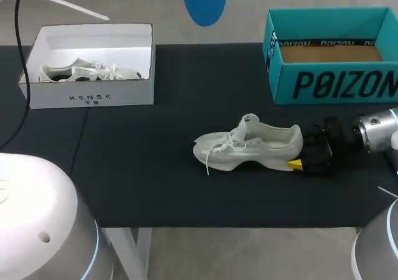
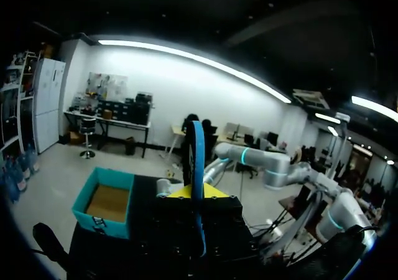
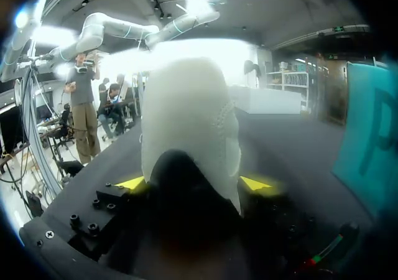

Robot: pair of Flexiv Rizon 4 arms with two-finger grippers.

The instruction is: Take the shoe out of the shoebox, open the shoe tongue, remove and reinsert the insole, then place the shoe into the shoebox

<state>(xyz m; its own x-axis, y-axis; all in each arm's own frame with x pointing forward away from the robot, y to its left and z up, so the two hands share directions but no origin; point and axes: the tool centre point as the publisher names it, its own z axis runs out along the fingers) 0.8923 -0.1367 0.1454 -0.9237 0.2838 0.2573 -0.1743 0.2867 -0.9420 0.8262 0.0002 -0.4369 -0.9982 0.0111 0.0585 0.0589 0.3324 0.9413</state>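
White shoe (image 1: 249, 146), blue insole (image 1: 205, 3), teal shoebox (image 1: 336, 84), black table (image 1: 155, 174).

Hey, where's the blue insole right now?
In the head view the blue insole hangs at the far middle, between the white box and the teal shoebox, held off the table in the jaws of the left gripper.
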